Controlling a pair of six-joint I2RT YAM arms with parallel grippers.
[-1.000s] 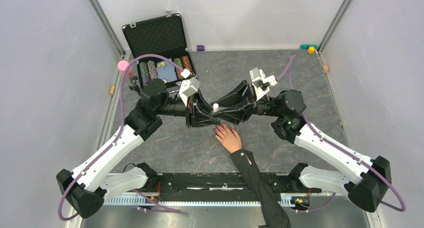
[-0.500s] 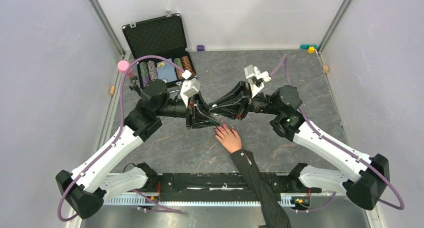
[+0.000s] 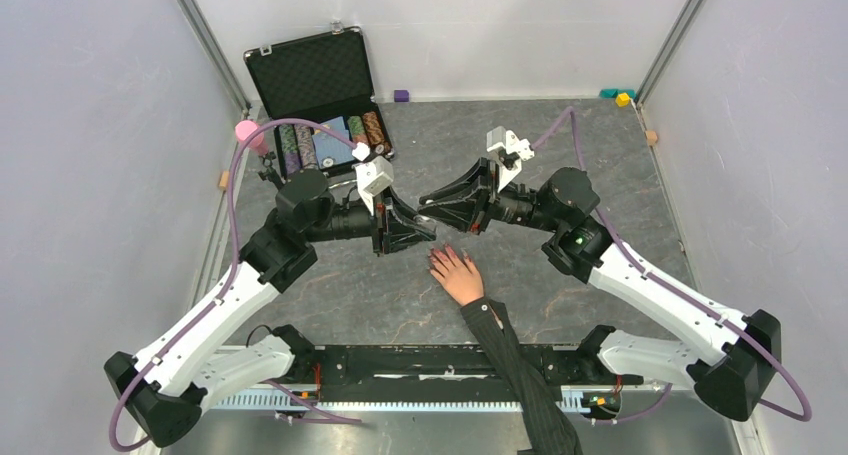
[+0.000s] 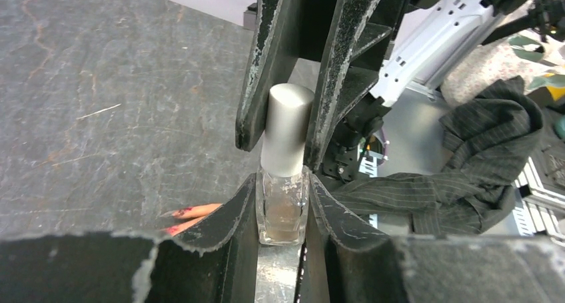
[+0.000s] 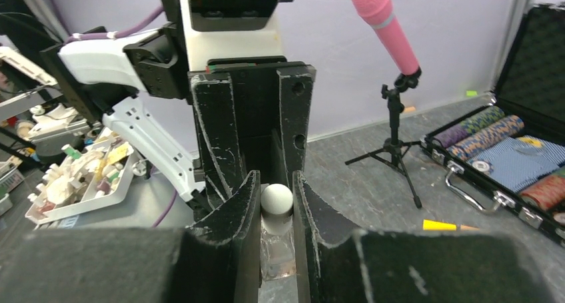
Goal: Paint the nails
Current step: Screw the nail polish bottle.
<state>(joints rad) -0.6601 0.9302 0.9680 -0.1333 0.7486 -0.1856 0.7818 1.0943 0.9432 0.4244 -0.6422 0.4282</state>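
A pale hand (image 3: 458,275) in a dark pinstriped sleeve (image 3: 520,375) lies flat on the table, its reddish nails (image 3: 437,254) pointing towards the grippers. Two reddish fingertips (image 4: 176,214) show in the left wrist view beside my left finger. My left gripper (image 3: 412,237) (image 4: 283,183) is shut on the body of a small clear bottle (image 4: 283,213). My right gripper (image 3: 432,211) (image 5: 274,181) faces it and is shut on the bottle's white cap (image 5: 276,200) (image 4: 288,126). The bottle hangs just above and behind the fingertips.
An open black case of poker chips (image 3: 320,85) stands at the back left. A pink microphone on a tripod (image 3: 247,133) (image 5: 383,23) is beside it. Small coloured blocks (image 3: 622,98) lie at the back right, and a purple block (image 3: 401,95) by the back wall.
Both grippers were interlocked over the bottle. The left arm has shifted only a little and the right gripper has turned and shifted up and back. The hand has not moved.
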